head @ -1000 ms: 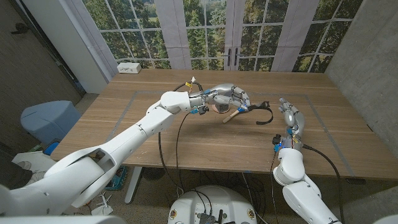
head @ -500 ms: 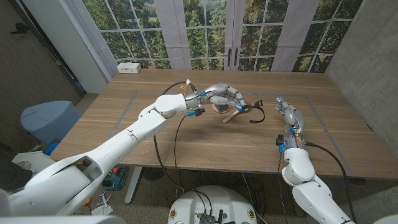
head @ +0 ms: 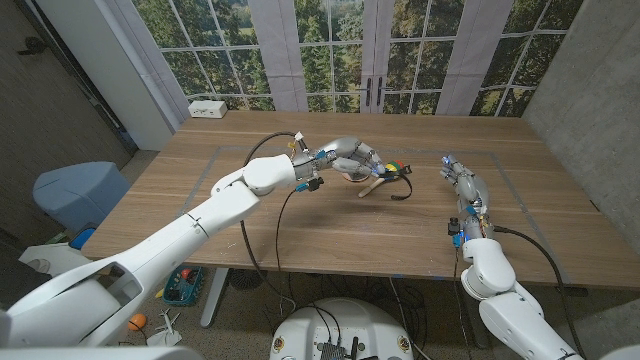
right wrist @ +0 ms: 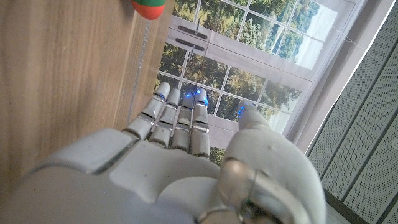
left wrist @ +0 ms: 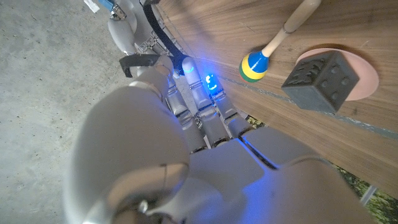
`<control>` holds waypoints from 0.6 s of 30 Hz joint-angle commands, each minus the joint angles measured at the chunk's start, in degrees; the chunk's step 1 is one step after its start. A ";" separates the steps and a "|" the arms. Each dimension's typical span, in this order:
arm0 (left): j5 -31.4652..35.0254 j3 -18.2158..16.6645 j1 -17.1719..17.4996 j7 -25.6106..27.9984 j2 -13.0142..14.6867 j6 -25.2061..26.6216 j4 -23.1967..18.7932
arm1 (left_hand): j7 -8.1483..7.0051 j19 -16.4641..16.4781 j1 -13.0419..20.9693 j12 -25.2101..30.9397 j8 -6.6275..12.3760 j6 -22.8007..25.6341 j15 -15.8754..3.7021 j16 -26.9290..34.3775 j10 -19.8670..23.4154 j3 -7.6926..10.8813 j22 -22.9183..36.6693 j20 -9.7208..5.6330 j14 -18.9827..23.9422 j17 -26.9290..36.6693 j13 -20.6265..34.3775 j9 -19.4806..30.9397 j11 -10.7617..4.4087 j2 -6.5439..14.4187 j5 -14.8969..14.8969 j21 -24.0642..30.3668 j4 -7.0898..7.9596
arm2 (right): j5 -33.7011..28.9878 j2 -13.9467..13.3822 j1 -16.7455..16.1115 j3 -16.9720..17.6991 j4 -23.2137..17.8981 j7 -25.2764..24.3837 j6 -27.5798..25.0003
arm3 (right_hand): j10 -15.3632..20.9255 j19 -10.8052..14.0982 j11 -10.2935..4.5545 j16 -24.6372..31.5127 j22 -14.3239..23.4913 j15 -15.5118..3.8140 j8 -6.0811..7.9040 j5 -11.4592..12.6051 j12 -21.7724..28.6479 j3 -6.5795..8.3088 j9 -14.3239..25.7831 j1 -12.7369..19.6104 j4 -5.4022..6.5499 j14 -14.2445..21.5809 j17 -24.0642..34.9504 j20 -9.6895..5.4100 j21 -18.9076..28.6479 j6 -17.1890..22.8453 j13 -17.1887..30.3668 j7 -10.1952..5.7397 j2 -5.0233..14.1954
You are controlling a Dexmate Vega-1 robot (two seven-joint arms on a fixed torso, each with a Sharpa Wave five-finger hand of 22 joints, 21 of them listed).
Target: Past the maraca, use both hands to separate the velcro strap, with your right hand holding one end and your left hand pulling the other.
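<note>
**Robot's left hand holds black strap above table as right hand waits apart**

At a wooden table point(head: 300, 215) before tall windows, the robot's left hand point(head: 352, 157) reaches out over the middle of the tabletop with its fingers closed on one end of a thin black velcro strap point(head: 403, 183). The strap hangs from those fingers in a loose curl, its free end dangling just above the wood. Whether its two ends are joined or parted cannot be told from the head view.

Just beside the left hand lies a small maraca with a pale wooden handle point(head: 372, 185) and a ball head banded in blue, yellow and green; the left wrist view shows the same toy lying on the planks point(left wrist: 254, 65). Near it in that view a dark grey cube with pips like a die point(left wrist: 321, 79) sits on a round pink disc point(left wrist: 367, 73).

The robot's right hand point(head: 465, 183) stands well apart from the strap, toward the table's right side, with nothing in it and its fingers extended together. The right wrist view looks along the palm of that hand point(right wrist: 180, 140), fingers straight and close side by side, thumb slightly off, over bare wood. A small red and green rounded object point(right wrist: 148, 9) shows at that picture's edge.

A white box point(head: 208, 109) rests at the far left corner of the table.
</note>
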 commanded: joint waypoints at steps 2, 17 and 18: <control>6.69 -0.54 2.12 5.70 4.66 10.35 -8.72 | 0.76 -0.15 -0.06 0.03 -0.36 0.07 -8.98 -0.46 3.12 -0.07 -0.15 0.02 0.72 0.06 3.44 0.21 -2.68 -0.31 0.38 0.51 0.19 | 0.90 -0.97 0.31 -0.02 0.59 1.88 0.96 | -0.34 -0.39 0.37 -0.28 -0.06 0.08 0.15 0.54 -0.36 -0.04 0.12 -0.52 0.21 -0.12 -0.07 0.27 -0.08 -0.62 -0.08 -0.08 0.30; 21.07 -1.27 8.42 20.75 6.42 24.13 -18.24 | 1.19 -0.48 -0.12 -0.35 -0.44 -0.25 -8.99 -1.08 2.89 0.05 -0.54 0.67 0.63 -0.03 3.74 0.78 -2.59 -0.24 0.84 1.16 0.21 | 0.87 -1.45 1.26 -0.66 0.59 2.26 0.12 | -0.57 -0.59 0.53 -0.85 -0.13 0.41 0.36 0.77 -0.49 -0.18 0.04 -1.36 0.09 -0.38 -0.48 0.72 -0.18 -0.85 -0.56 0.04 0.26; 23.42 -0.93 9.05 22.51 6.40 25.98 -19.04 | 1.20 -0.61 -0.14 -0.36 -0.43 -0.25 -8.98 -1.31 2.89 0.06 -0.59 0.77 0.46 -0.20 3.79 0.86 -2.58 -0.23 0.89 1.18 0.21 | 0.73 -1.63 1.36 -0.74 0.57 2.35 -0.06 | -0.55 -0.59 0.56 -0.89 -0.13 0.46 0.36 0.79 -0.49 -0.18 0.03 -1.41 0.07 -0.39 -0.51 0.76 -0.18 -0.90 -0.60 0.01 0.25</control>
